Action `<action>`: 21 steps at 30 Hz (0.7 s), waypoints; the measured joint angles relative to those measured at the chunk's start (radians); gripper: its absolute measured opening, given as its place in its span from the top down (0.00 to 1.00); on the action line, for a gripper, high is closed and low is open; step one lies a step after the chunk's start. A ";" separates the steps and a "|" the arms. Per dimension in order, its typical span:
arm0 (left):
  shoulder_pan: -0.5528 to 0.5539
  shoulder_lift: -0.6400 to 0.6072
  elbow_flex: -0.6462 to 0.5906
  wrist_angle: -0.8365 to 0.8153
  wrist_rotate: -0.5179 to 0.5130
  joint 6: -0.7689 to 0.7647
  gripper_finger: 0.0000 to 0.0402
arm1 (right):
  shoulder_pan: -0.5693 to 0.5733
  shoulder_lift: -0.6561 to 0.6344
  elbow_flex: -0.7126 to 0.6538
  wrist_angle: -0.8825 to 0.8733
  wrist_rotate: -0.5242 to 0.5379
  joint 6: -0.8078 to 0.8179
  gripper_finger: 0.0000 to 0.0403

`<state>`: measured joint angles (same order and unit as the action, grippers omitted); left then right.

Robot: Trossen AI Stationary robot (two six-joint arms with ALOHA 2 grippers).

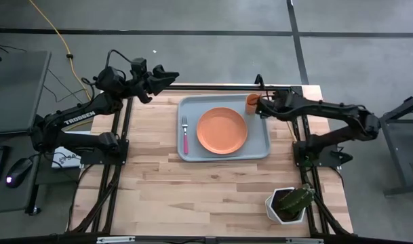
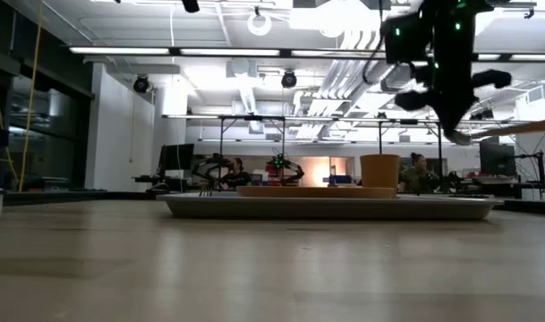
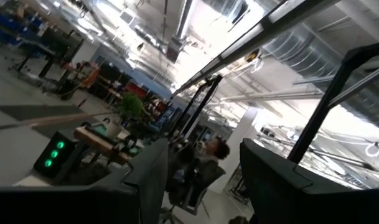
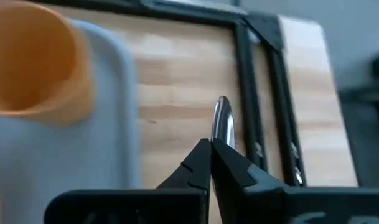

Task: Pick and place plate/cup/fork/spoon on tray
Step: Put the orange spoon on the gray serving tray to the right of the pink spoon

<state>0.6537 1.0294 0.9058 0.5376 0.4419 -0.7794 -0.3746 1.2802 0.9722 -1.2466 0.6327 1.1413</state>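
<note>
The pale blue-grey tray (image 1: pixel 260 150) lies on the far middle of the table. On it are the orange plate (image 1: pixel 222 131), the pink-handled fork (image 1: pixel 185 135) along its left side, and the orange cup (image 1: pixel 251 102) upright in its far right corner. My right gripper (image 1: pixel 261 104) hangs just right of the cup, shut on the spoon (image 4: pixel 222 121). The spoon's yellow-orange handle (image 2: pixel 523 127) shows in the low view. My left gripper (image 1: pixel 167 74) is raised past the table's far left corner, open and empty. My right gripper pinches the spoon between its two shut fingers (image 4: pixel 201 158). The silver bowl end (image 4: pixel 222 118) sticks out past the fingertips. The spoon is lifted clear of the table and tray, and its handle (image 2: pixel 521 128) runs out nearly level to one side.
A white faceted pot with a green plant (image 1: pixel 287 205) stands at the table's near right corner. Dark frame rails (image 1: pixel 302 129) run along the table's left and right sides. People sit in the room behind (image 2: pixel 419 174).
</note>
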 joint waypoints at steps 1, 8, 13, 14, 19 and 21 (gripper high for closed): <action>0.000 0.000 0.000 -0.012 0.000 0.009 0.54 | 0.002 -0.013 0.012 0.006 -0.007 -0.046 1.00; 0.000 0.000 0.000 -0.078 -0.002 0.070 0.54 | 0.002 -0.144 0.046 0.100 -0.162 -0.478 1.00; 0.000 0.000 0.000 -0.079 -0.004 0.107 0.54 | 0.002 -0.297 -0.020 0.293 -0.348 -0.687 1.00; 0.000 0.000 0.000 -0.079 -0.004 0.116 0.54 | 0.002 -0.332 -0.044 0.351 -0.391 -0.702 1.00; 0.000 0.001 0.000 -0.105 -0.004 0.180 0.54 | 0.003 -0.469 -0.195 0.725 -0.565 -0.692 1.00; 0.000 0.001 0.000 -0.133 -0.003 0.207 0.54 | 0.003 -0.492 -0.253 0.914 -0.630 -0.676 1.00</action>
<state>0.6537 1.0302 0.9058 0.4050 0.4385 -0.5729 -0.3721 0.7886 0.7189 -0.3329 0.0029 0.4657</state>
